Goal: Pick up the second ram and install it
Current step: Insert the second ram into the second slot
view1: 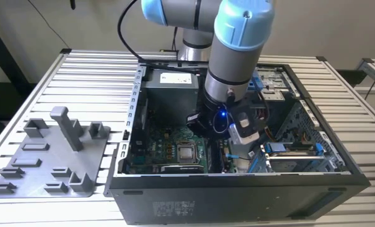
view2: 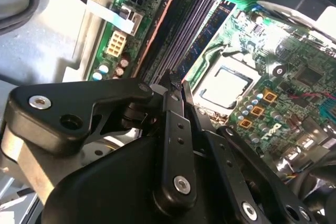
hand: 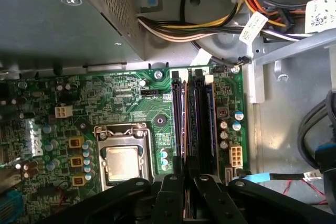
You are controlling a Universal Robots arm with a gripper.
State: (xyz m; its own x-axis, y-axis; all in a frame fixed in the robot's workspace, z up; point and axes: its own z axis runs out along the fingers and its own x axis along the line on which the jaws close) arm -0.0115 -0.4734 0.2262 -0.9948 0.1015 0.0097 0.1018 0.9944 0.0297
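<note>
My gripper (hand: pixel 185 182) hangs inside the open computer case (view1: pixel 238 189), low over the memory slots (hand: pixel 195 124) beside the silver processor (hand: pixel 123 163). Its black fingers (view2: pixel 176 129) are drawn together. Between them in the first wrist view runs a thin brownish edge, the second ram (hand: pixel 184 203), held edge-on and in line with the slots. The second wrist view shows the fingertips meeting just above the dark slots (view2: pixel 184 30). In the exterior view the arm's wrist (view1: pixel 228 113) reaches down into the case and hides the gripper's fingers.
The green motherboard (view1: pixel 168 146) lies on the case floor. Bundled cables (hand: pixel 210 24) and the grey power supply (hand: pixel 52 19) sit beyond the slots. A grey plastic holder (view1: pixel 49 156) with upright posts stands on the slatted table at the exterior view's left.
</note>
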